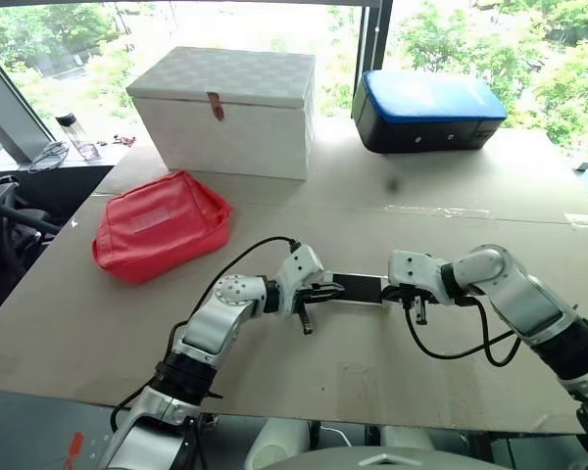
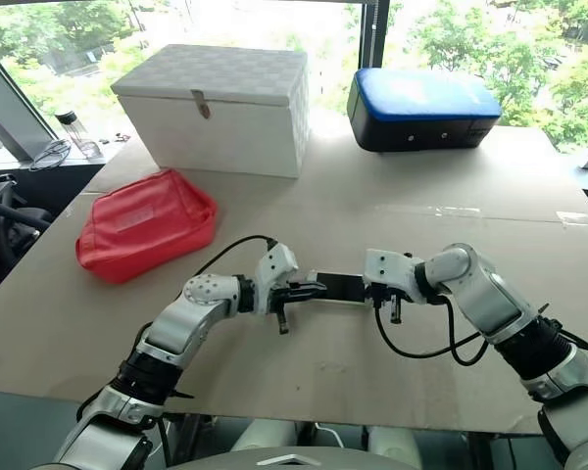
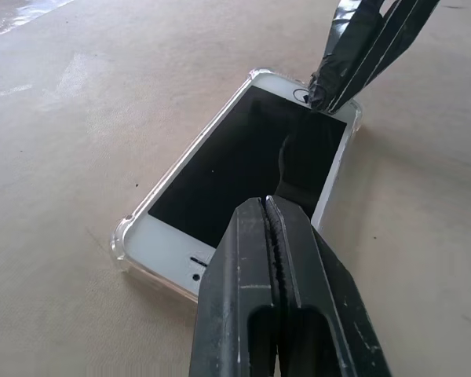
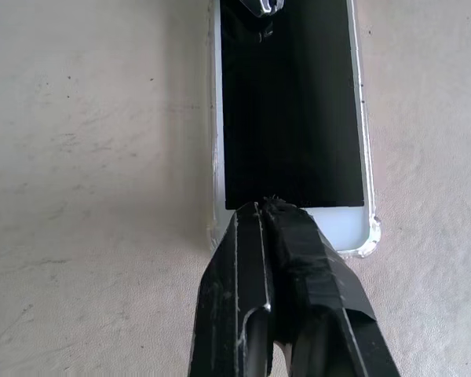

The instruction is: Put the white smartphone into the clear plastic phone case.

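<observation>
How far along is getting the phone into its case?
Nearly done: the white smartphone lies inside the clear plastic phone case, whose rim shows around its corners. In hand: the shut left pincer and right pincer press on opposite ends. Left: full seating, which I can't confirm, then letting go.

The flat white smartphone with a dark screen (image 3: 243,169) has its home-button end partly covered by the closed black right gripper (image 3: 323,94). The thin clear plastic phone case (image 3: 119,239) shows as corner rims alone. Whether the phone is fully seated cannot be determined.
</observation>
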`<state>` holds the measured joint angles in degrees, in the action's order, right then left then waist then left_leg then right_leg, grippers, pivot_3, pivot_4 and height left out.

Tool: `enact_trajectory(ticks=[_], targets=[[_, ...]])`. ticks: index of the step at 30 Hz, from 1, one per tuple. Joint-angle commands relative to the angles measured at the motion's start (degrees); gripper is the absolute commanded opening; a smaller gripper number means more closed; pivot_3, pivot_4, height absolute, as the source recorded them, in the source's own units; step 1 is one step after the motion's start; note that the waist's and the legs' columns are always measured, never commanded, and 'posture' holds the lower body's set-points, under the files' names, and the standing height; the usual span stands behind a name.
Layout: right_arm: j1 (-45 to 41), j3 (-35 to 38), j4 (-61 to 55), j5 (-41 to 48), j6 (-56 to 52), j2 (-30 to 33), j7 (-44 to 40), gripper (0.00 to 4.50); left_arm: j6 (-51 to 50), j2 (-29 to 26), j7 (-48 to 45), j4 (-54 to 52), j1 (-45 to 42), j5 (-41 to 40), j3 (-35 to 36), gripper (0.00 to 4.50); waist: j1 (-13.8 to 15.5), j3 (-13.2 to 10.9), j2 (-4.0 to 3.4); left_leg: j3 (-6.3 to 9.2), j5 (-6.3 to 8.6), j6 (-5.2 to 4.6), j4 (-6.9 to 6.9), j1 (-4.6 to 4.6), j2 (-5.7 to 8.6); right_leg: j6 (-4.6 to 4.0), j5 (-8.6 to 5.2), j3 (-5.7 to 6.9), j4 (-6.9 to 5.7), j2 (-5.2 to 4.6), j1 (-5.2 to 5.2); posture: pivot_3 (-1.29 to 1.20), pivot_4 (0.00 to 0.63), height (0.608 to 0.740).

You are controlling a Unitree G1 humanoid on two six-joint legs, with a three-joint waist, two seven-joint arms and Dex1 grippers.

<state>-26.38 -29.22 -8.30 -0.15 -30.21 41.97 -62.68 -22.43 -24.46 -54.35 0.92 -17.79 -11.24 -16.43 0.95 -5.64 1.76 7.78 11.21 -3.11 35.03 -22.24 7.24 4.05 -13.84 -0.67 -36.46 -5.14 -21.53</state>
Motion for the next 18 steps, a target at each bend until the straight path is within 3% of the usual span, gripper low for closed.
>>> enact_trajectory(ticks=[1,5,7,11,17,18], targets=[[9.9,-4.9,11.5,-3.3,-0.1,-2.8,4.1,0.00,2.2,0.6,0.7,-0.9,-0.2,0.2,0.4,0.03,0.0,0.2,0.19,0.00,0.00,0.00,0.00,0.02,0.00,0.00,0.00,0.00,0.00,0.00,0.01,0.00,0.150,0.740],[15.8,15.9,4.5,9.6,10.1,-13.7,12.9,0.00,6.3,4.5,4.7,-3.8,0.7,-3.5,5.9,0.03,-0.1,-0.3,-0.16,0.01,0.01,0.01,-0.15,-0.04,0.00,0.00,0.00,-0.01,-0.01,0.00,-0.14,0.00,0.150,0.740],[16.7,23.0,1.9,12.0,13.7,-16.6,17.1,0.00,6.4,6.9,8.4,-5.6,1.1,-6.2,10.5,0.03,-0.3,-1.2,-0.97,0.01,0.01,0.01,-0.14,-0.42,0.00,0.00,0.00,-0.04,-0.01,0.00,-0.51,0.00,0.150,0.740],[21.2,30.4,-6.1,15.4,15.0,-16.2,19.8,1.41,3.6,10.2,15.3,-10.3,2.1,-12.9,19.4,1.34,-0.1,-1.7,-1.22,-0.05,-0.24,0.15,0.10,-1.62,0.02,-0.06,0.41,-0.04,-0.47,0.08,-2.14,0.00,0.150,0.740],[31.6,39.4,-16.3,19.8,14.4,-10.9,18.3,4.38,-3.5,4.5,16.9,-21.7,9.9,-19.2,26.2,4.26,-0.2,-2.0,-1.34,0.06,-0.29,0.52,-0.04,-1.64,0.02,-0.17,0.29,-0.19,-0.27,0.19,-2.15,0.00,0.150,0.740],[33.5,41.2,-17.6,21.0,14.0,-10.0,17.9,4.49,-4.9,3.0,16.8,-23.5,11.5,-20.3,27.1,4.42,-0.1,-2.2,-1.36,0.04,-0.24,0.44,-0.04,-1.64,0.02,-0.16,0.28,-0.21,-0.24,0.17,-2.15,0.00,0.150,0.740]])
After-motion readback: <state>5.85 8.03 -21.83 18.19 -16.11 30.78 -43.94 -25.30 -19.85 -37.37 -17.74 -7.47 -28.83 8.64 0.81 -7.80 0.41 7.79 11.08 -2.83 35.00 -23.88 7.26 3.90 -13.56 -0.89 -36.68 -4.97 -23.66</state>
